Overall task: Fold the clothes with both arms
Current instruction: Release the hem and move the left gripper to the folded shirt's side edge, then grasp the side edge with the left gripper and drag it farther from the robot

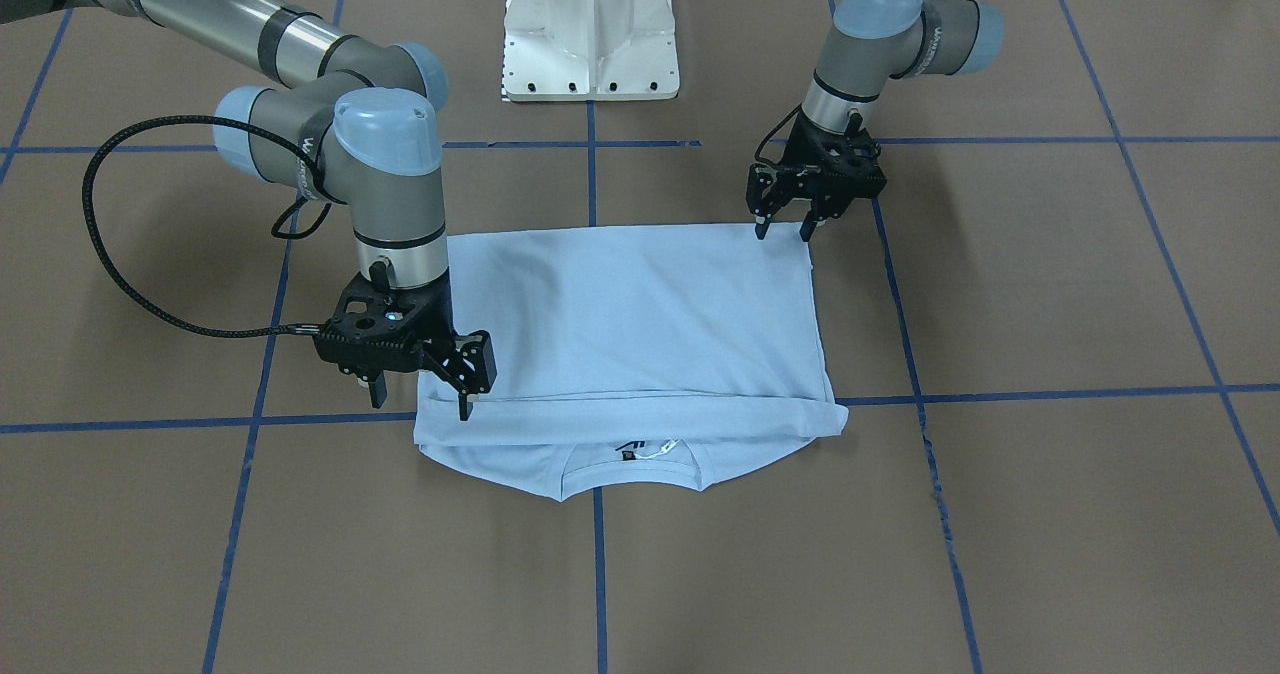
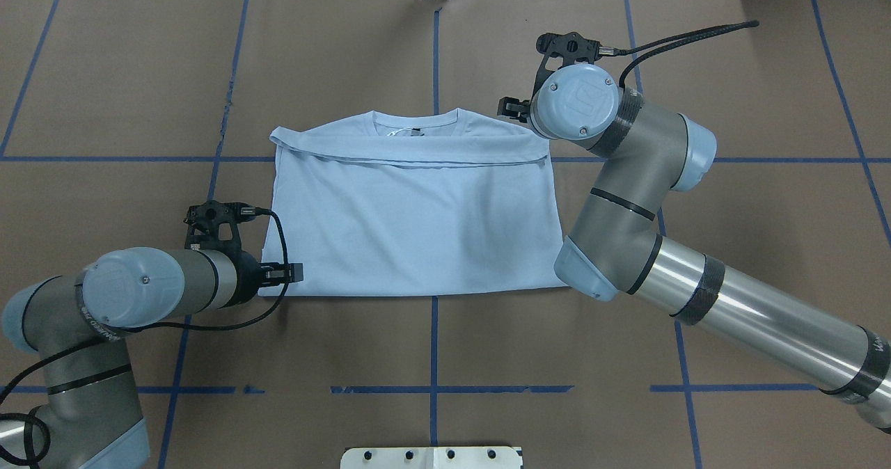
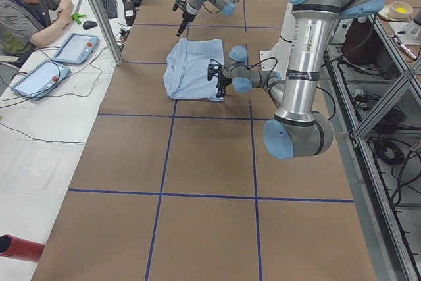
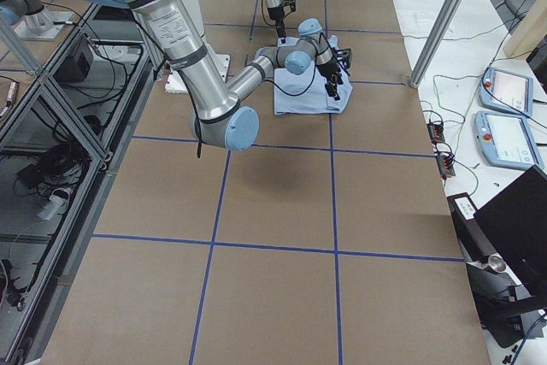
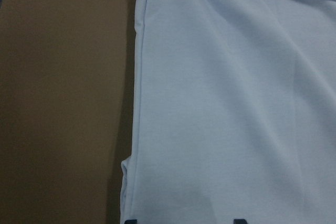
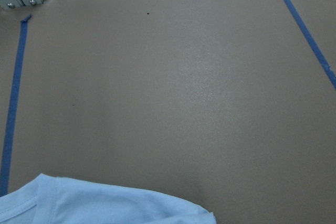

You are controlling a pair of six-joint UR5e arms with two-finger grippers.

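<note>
The clothes are one light blue T-shirt (image 1: 640,324) (image 2: 411,225), lying flat and folded into a rectangle on the brown table. Its round collar (image 1: 630,464) with a dark label and white tag peeks out on the side away from the robot. My left gripper (image 1: 783,231) (image 2: 284,272) hangs open over the shirt's robot-side corner, fingertips just above the cloth. The left wrist view shows the shirt's folded edge (image 5: 137,103) running down to one of its two fingertips. My right gripper (image 1: 420,401) stands open at the collar-end corner, one finger outside the edge and one over the cloth. In the overhead view the wrist hides most of it.
The white pedestal base (image 1: 592,24) stands behind the shirt on the robot's side. Blue tape lines (image 1: 1050,391) grid the brown table. A person (image 3: 26,4) sits at a side desk with tablets (image 3: 75,47), beyond an aluminium post (image 3: 99,11).
</note>
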